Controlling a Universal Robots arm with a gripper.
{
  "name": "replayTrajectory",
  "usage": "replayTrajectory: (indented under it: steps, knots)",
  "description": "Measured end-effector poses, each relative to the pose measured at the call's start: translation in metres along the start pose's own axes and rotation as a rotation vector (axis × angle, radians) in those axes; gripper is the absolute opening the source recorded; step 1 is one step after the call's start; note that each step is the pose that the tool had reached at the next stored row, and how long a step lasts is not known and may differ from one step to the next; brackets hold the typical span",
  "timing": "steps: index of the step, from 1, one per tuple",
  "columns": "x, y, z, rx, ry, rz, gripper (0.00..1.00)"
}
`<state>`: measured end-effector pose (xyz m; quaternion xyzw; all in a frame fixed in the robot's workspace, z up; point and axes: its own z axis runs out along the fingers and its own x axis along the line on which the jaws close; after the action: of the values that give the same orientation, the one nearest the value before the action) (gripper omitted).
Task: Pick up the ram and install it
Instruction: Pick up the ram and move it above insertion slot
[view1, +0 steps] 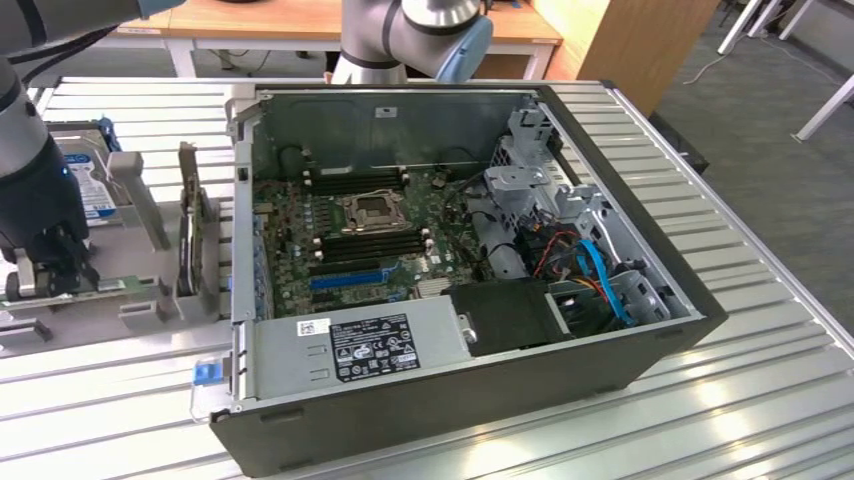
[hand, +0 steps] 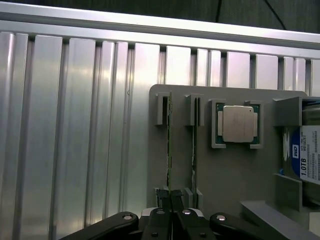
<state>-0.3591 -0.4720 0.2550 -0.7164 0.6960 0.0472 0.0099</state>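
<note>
Two rams are on edge, one in a slot of a grey holder and one lifted out of its slot. My gripper is shut on the end of the lifted ram, its black fingers pressed to either side of the thin green board. The second ram stands free in the slot beside it. In the exterior view my gripper reaches down at the exterior view's left over the ram, which is lifted just above the holder. The open computer case lies to the right, with its motherboard memory slots exposed.
On the holder also sit a processor chip, a blue-labelled hard drive and an upright dark expansion card. The ribbed metal table spreads around. The case's power supply and drive cage crowd the motherboard.
</note>
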Motion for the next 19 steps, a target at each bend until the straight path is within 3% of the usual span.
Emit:
replayTrajectory:
  steps: [19]
  knots:
    - [-0.004,-0.0006,-0.0523,-0.0002,0.0000,0.000,0.12]
